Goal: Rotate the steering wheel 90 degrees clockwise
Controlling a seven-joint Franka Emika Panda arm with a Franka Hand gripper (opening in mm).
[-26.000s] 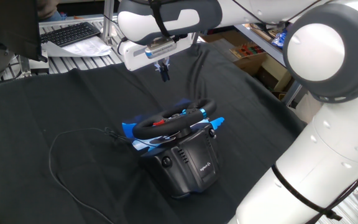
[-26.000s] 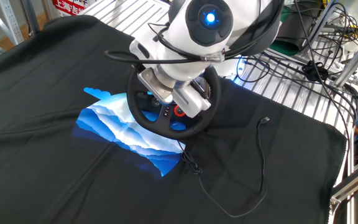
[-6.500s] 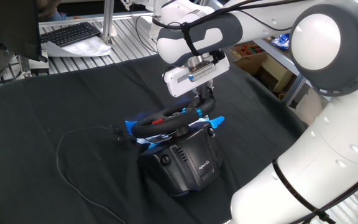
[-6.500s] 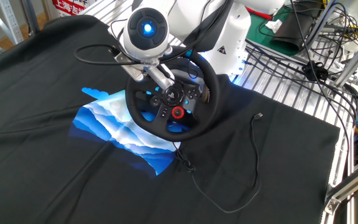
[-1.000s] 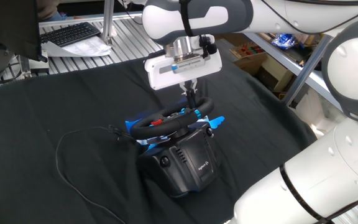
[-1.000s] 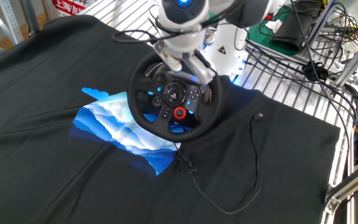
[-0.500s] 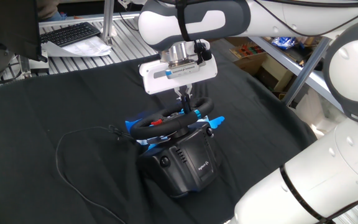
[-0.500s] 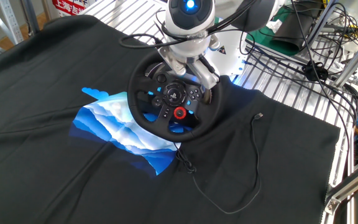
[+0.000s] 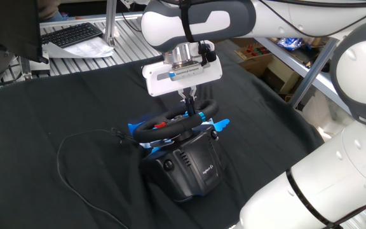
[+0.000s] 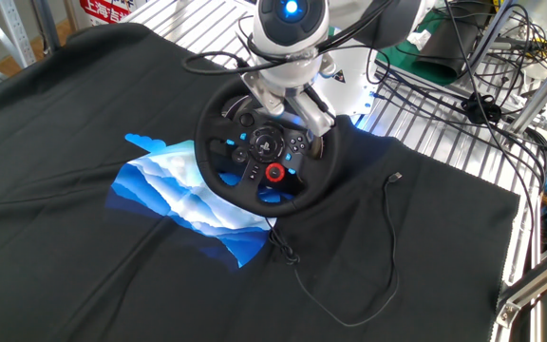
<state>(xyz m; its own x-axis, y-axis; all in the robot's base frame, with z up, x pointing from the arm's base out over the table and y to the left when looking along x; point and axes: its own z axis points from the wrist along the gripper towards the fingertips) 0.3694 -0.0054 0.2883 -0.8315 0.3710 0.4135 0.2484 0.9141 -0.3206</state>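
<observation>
The steering wheel (image 9: 165,128) is a black rim with blue paddles and a red hub button, mounted tilted on a boxy black base (image 9: 192,168). In the other fixed view the steering wheel (image 10: 218,177) faces the camera, with the red button low on the hub. My gripper (image 9: 189,109) points down at a slant onto the far top of the rim, next to a small blue mark. Its thin fingers are closed with no rim between them. From the other side my gripper (image 10: 313,121) sits on the rim's upper right, and the hand hides that stretch of rim.
A black cloth with a blue printed patch (image 10: 174,195) covers the table. A thin black cable (image 9: 68,159) loops left of the base, and the cable (image 10: 387,242) shows again on the cloth. A keyboard (image 9: 72,33) lies at the back. My white arm (image 9: 335,159) fills the right side.
Over the last second my hand shifted slightly left along the rim's top in one fixed view. Nothing has moved in the last half second. The red button stays in the same place.
</observation>
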